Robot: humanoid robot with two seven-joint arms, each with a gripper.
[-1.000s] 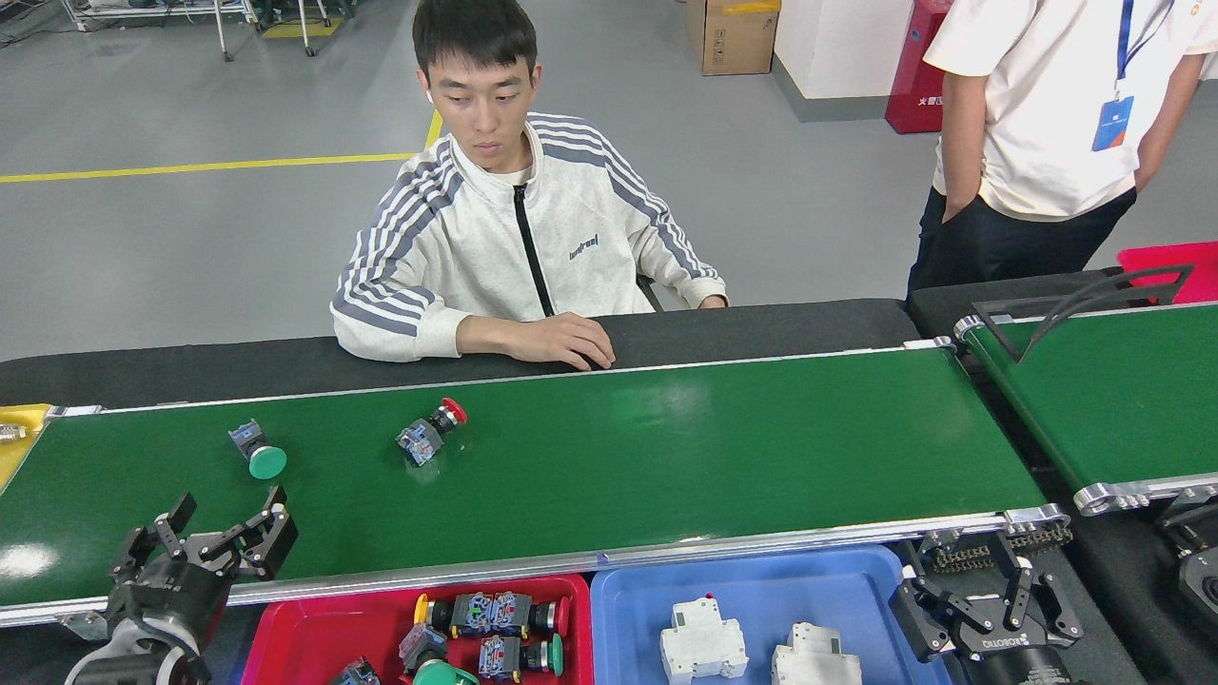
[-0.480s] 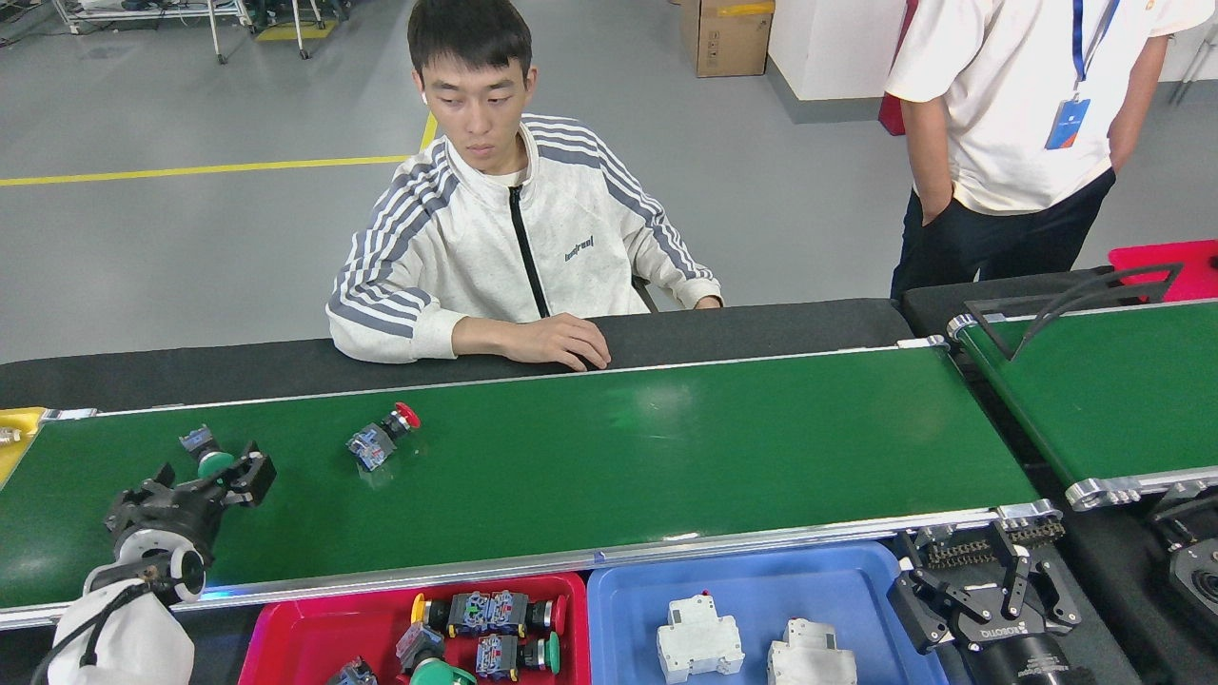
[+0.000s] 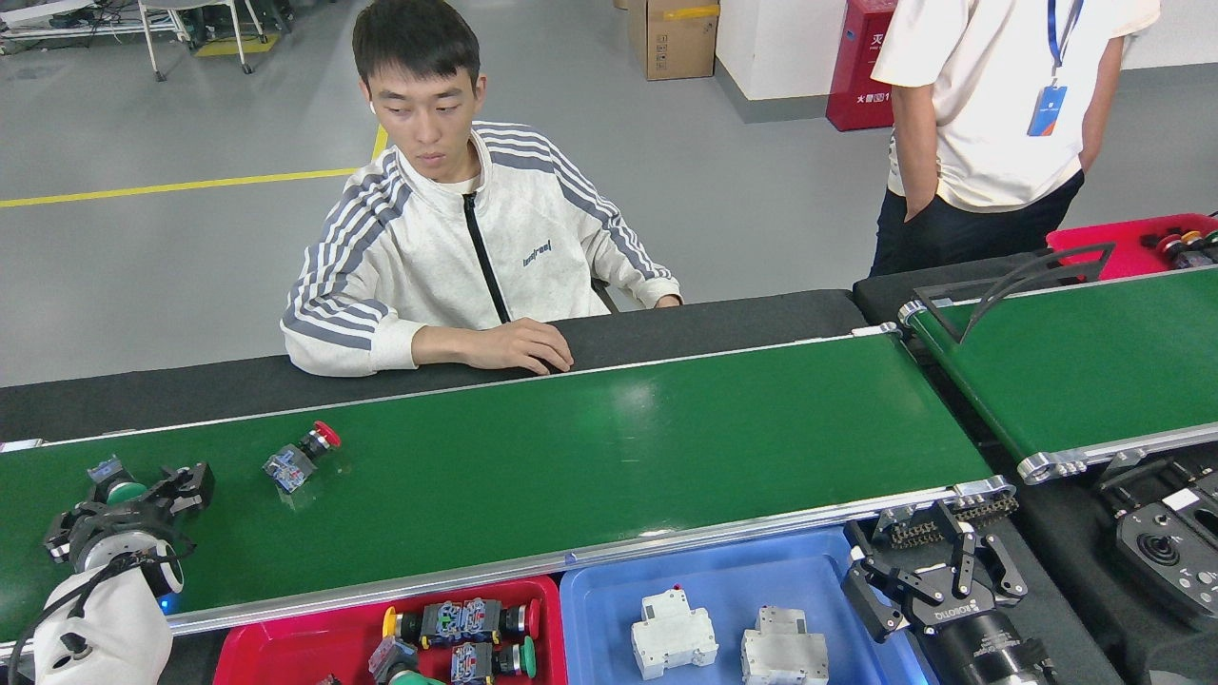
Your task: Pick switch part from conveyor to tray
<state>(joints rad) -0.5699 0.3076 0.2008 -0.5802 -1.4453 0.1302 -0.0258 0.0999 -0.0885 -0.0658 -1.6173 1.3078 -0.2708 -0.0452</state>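
Since a second ago the left end effector [image 3: 128, 495] has reached the green-capped switch part [image 3: 114, 482] on the conveyor [image 3: 609, 447], fingers spread wide around it, not yet closed.

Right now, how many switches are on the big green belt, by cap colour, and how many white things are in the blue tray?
Red-capped push-button switch on the belt: 1
Green-capped push-button switch on the belt: 1
White circuit breakers in the blue tray: 2
Total: 4
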